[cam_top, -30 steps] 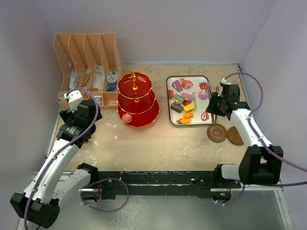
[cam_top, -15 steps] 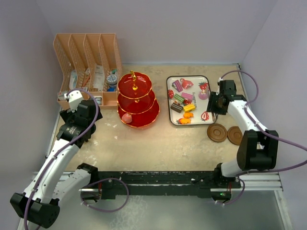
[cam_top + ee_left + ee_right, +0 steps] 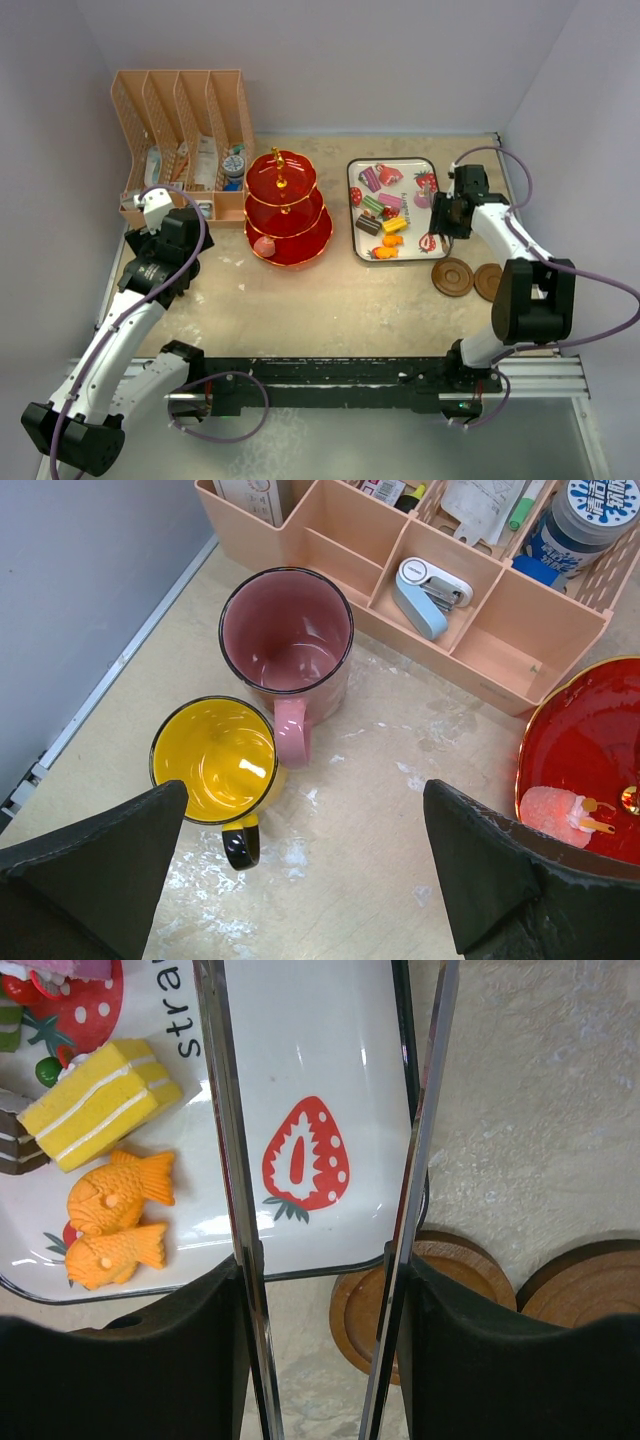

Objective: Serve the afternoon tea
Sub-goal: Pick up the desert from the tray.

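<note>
The red three-tier stand (image 3: 287, 205) stands mid-table with a pink sweet (image 3: 265, 246) on its lowest tier (image 3: 590, 740). Left of it are the pink mug (image 3: 287, 645) and yellow mug (image 3: 213, 760), both upright and empty. My left gripper (image 3: 305, 790) hangs open above the bare table just in front of them. Toy cakes lie on the strawberry-print tray (image 3: 300, 1040), among them a yellow slice (image 3: 100, 1105) and two orange fish (image 3: 115, 1195). My right gripper (image 3: 320, 1280) is shut on the metal tongs (image 3: 225, 1110), whose arms reach over the tray's near right corner.
A peach desk organiser (image 3: 185, 140) with odds and ends stands behind the mugs. Two wooden coasters (image 3: 452, 277) (image 3: 490, 282) lie in front of the tray's right corner. Grey walls close the table at back and sides.
My right gripper has shifted slightly back along the tray's right side while its elbow swung inward, and the tongs' arms have spread a little. The left arm has not moved.
</note>
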Controlling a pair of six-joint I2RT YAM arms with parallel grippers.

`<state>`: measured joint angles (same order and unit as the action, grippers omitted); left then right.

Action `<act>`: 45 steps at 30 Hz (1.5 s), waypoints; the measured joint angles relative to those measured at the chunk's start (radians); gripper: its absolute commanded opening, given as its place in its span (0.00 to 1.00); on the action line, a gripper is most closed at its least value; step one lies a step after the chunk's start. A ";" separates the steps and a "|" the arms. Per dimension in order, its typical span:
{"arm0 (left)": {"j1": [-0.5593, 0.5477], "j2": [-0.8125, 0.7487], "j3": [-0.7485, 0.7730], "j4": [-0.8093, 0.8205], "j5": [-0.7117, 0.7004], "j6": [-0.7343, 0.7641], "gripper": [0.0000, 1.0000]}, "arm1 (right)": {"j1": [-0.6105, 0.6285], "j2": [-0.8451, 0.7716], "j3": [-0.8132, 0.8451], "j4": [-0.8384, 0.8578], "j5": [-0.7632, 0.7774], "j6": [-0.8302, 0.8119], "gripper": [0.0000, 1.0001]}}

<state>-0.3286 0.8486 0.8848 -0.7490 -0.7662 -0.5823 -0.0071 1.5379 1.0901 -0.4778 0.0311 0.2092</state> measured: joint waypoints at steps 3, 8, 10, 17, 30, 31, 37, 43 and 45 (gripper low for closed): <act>0.000 0.000 0.000 0.000 0.000 0.000 1.00 | 0.000 0.019 0.006 -0.001 -0.005 -0.004 0.54; 0.000 0.000 0.000 0.000 0.000 0.000 0.99 | 0.001 0.026 0.017 -0.004 -0.016 -0.008 0.54; 0.000 0.000 0.000 0.000 0.000 0.000 0.99 | 0.002 0.026 0.024 -0.004 -0.023 -0.011 0.54; 0.000 0.000 0.000 0.000 0.000 0.000 0.99 | 0.007 0.026 0.031 -0.002 -0.026 -0.012 0.55; 0.000 0.000 0.000 0.000 0.000 0.000 0.99 | 0.029 0.021 0.032 -0.003 -0.026 -0.012 0.53; 0.000 0.000 0.000 0.000 0.000 0.000 0.99 | 0.029 0.016 0.032 -0.003 -0.023 -0.011 0.53; 0.000 0.000 0.000 0.000 0.000 0.000 0.99 | 0.029 -0.061 0.032 -0.001 -0.021 -0.008 0.53; 0.000 0.000 0.000 0.000 0.000 0.000 0.99 | 0.030 -0.058 0.032 0.005 -0.044 -0.008 0.53; 0.000 0.000 0.000 0.000 0.000 0.000 0.99 | 0.038 -0.035 0.032 0.006 -0.051 -0.008 0.53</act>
<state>-0.3286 0.8490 0.8848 -0.7486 -0.7658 -0.5823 0.0307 1.5032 1.1217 -0.4713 -0.0196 0.2012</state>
